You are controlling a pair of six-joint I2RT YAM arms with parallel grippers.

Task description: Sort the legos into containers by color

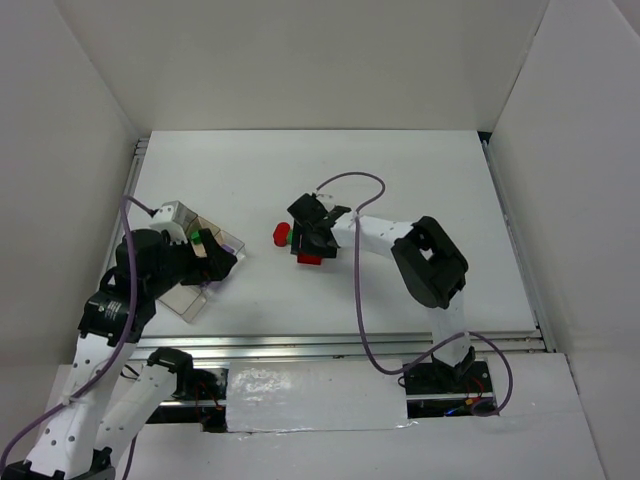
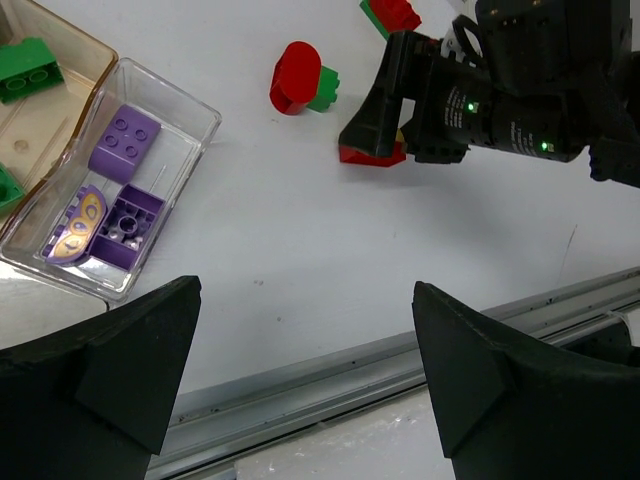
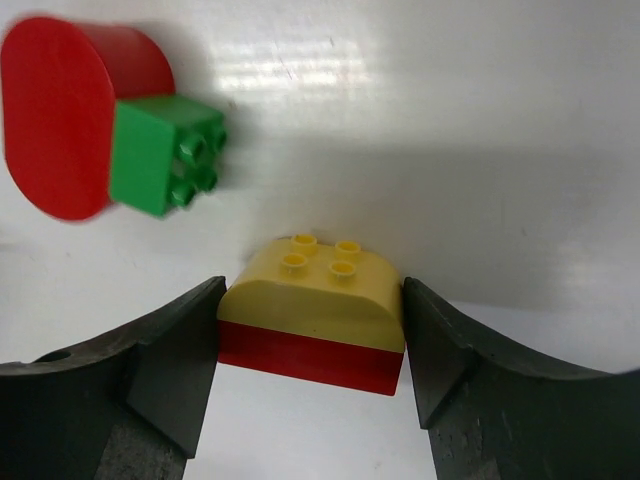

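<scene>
In the tray (image 2: 196, 118), clear compartment: three purple bricks (image 2: 125, 140), one square with studs up, one seemingly underside-up, one rounded with a yellow print, all lying loose. In the brownish compartment next to it: two green bricks (image 2: 25, 68), the second cut off by the frame edge. Rest of the tray outside the left wrist view. From the top, mostly hidden under the left arm (image 1: 150, 265), with a green brick, bits of purple and parts of several compartments showing. Out on the table (image 1: 420, 180), right of the tray: red dome brick (image 2: 295, 75) with a small green brick (image 2: 326, 88) touching it, then further right a lifted yellow-and-red stack (image 3: 320, 290). Clamped on that stack: right gripper (image 3: 312, 310), pads (image 3: 170, 370) flush on both sides, stack held just above the table, well apart from the tray. Released: left gripper (image 2: 305, 300), fingers wide, nothing between, over the tray's right edge in the top view. Yellow half of the stack clearly visible only from the right wrist; from the left wrist just a red edge and a bit of yellow under the black fingers, from the top just a red patch. Tray contents clearly readable only from the left wrist. Also left wrist only: a red and green piece (image 2: 392, 12) at the top edge, farther from the tray than the stack, partly cropped.
</scene>
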